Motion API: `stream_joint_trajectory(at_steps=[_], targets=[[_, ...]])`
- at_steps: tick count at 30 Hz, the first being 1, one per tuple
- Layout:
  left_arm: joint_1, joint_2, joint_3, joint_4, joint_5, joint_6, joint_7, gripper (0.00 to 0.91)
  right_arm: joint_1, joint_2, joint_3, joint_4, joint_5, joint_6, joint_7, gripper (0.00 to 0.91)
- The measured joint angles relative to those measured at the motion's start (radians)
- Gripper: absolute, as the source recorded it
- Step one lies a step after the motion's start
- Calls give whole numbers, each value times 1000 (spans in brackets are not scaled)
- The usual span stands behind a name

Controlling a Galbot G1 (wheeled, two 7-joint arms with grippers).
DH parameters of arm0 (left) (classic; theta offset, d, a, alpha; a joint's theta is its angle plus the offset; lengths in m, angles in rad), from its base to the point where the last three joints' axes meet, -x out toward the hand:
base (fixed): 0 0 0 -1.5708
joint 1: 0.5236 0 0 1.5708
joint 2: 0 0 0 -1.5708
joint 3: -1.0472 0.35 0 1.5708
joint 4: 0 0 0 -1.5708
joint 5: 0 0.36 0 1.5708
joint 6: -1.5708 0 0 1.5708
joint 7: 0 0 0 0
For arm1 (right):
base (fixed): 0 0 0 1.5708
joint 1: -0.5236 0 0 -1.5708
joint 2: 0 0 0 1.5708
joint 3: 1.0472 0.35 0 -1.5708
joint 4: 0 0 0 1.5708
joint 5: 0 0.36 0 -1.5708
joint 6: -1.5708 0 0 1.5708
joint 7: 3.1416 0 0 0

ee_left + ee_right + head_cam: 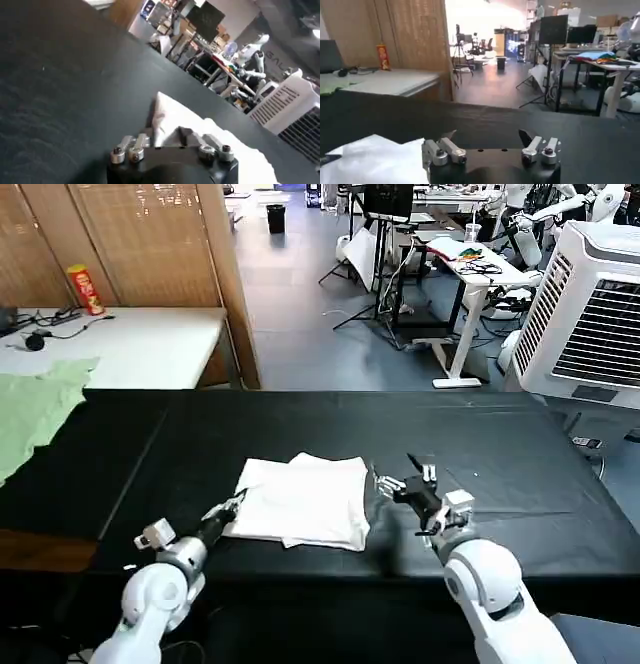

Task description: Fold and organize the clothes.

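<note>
Fingers of right gripper [402,476] standing spread, gripping nothing, white T-shirt [303,499] lying just beside tips. Left gripper [232,506] touching shirt's opposite edge; whether clamping, you cannot tell. Shirt looking folded into compact rectangle on black table [520,474]; you're likely nearing final tidy.
</note>
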Motion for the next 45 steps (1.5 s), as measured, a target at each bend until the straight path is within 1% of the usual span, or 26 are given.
stream_joint_trajectory(at_steps=[4,8,11,15,23,27,31,36,39,43,44,45], targets=[[-2,5,-2,-13,50,-4,-1,0,-5,1,12,1,-5,2,2,878],[-8,29,-10,-35,179,-20,-1,0,-12,0,25,-1,-29,8,3,878],[-11,74,-28,-50,290,-29,-2,0,-18,0,38,-6,-33,9,4,878],[-4,164,-71,-58,403,-32,-3,0,-20,6,45,-14,-44,9,8,878],[3,397,-187,-77,530,-57,-5,0,-21,18,43,-19,-59,11,10,878],[0,460,-208,-117,583,-51,-18,0,-26,27,40,-22,-70,15,10,878],[7,450,-174,-189,616,-15,-36,0,-40,35,40,-17,-83,15,8,878],[12,358,-62,-251,599,13,-74,0,-63,27,55,-4,-85,18,5,878],[-7,285,28,-266,550,22,-104,0,-75,31,56,-4,-85,18,4,878],[-54,181,135,-257,573,14,-112,0,-84,42,41,-2,-83,16,-2,878],[-62,156,158,-250,580,10,-109,673,-86,43,37,-1,-82,15,-4,878],[-66,134,180,-245,587,8,-104,878,-88,43,34,0,-80,12,-6,878]])
